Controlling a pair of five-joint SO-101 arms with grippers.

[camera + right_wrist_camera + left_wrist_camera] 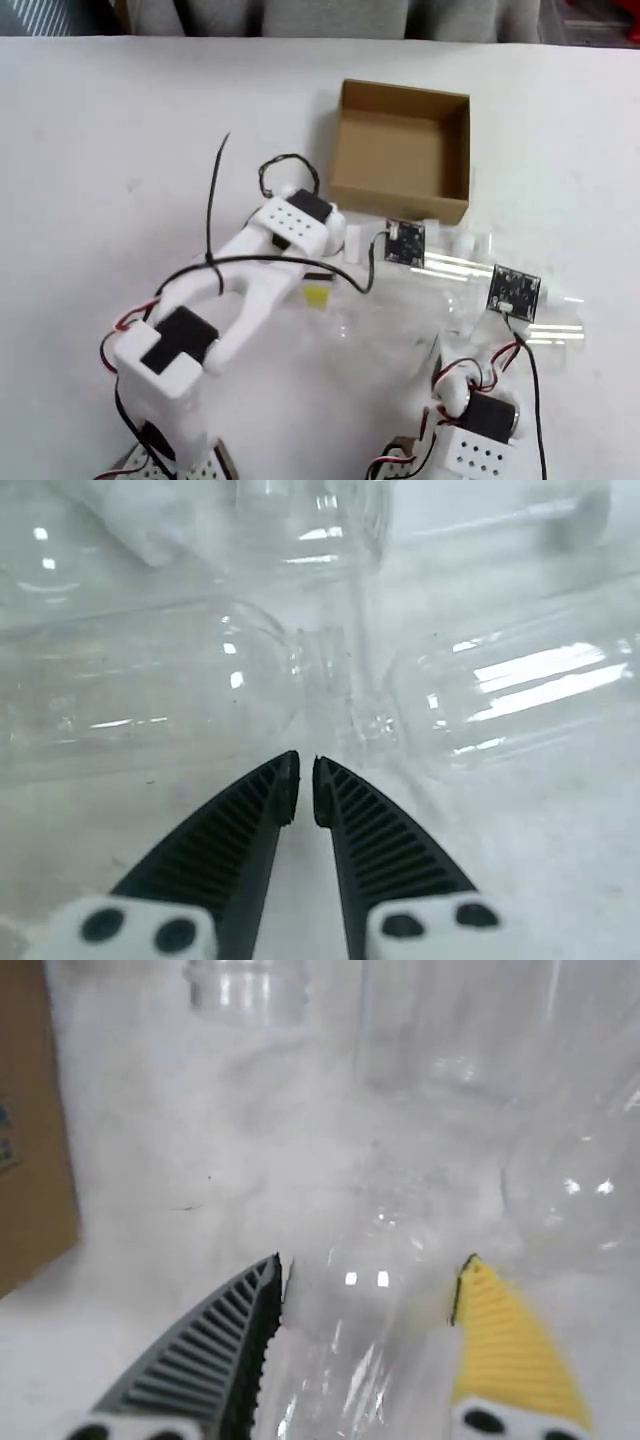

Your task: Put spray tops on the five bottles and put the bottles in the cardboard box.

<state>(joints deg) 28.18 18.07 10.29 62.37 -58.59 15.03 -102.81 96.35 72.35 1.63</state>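
the left gripper pinches a clear bottle between its grey and yellow fingers, low over the table, near the open box. the right gripper is pressed together on nothing, facing other bottles lying on the table.

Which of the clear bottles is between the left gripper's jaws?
The bottle filling the gap between the left gripper's grey and yellow jaws; the other bottles lie beyond it, untouched.

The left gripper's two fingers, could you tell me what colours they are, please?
Left gripper: one finger yellow, the other dark grey; best in left wrist view.
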